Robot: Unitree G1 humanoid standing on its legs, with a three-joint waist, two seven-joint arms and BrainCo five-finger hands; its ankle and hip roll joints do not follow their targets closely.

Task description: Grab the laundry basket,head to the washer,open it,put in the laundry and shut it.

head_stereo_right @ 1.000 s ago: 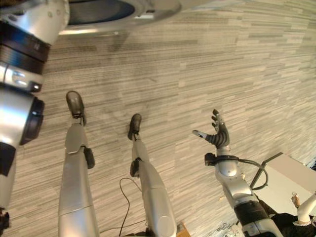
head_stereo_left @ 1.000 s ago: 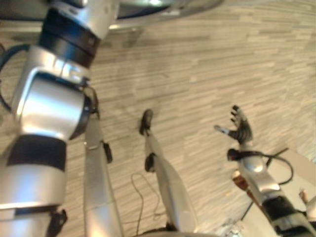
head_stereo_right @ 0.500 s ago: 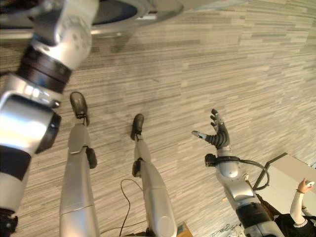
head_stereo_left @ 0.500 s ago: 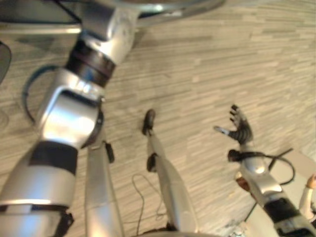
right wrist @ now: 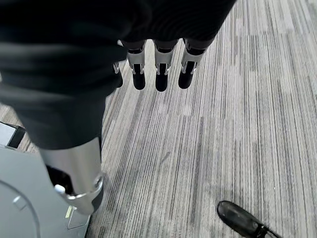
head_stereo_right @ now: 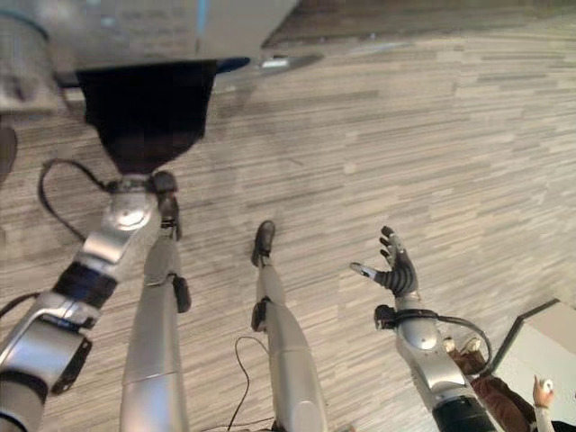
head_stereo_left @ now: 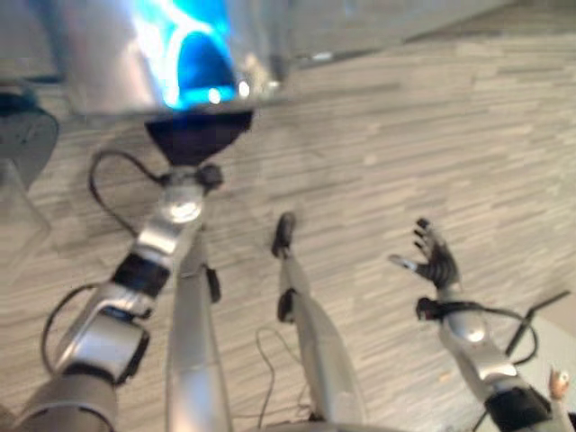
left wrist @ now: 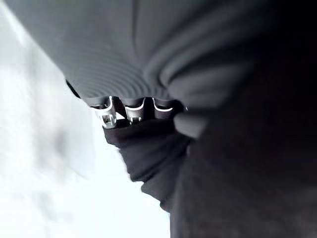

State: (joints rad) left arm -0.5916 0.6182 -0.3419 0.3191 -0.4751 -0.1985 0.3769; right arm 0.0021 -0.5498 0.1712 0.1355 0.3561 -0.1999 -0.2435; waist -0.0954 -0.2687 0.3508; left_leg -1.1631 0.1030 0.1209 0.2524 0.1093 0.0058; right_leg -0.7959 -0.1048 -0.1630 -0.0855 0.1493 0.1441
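Right eye view: left hand raised at washer front, hidden under dark cloth; finger state cannot tell. Left wrist view: dark garment just past fingers. Right hand fingers spread wide, empty, above striped grey floor. Person's hand at lower right corner. No legible writing.

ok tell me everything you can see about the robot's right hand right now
The right hand is raised over the grey striped floor, palm open, its silver, dark-tipped fingers straight and spread, thumb apart to one side. A dark ribbed cover wraps the back of the hand and wrist. It holds nothing and touches nothing; in its wrist view the fingers point out over bare floor.
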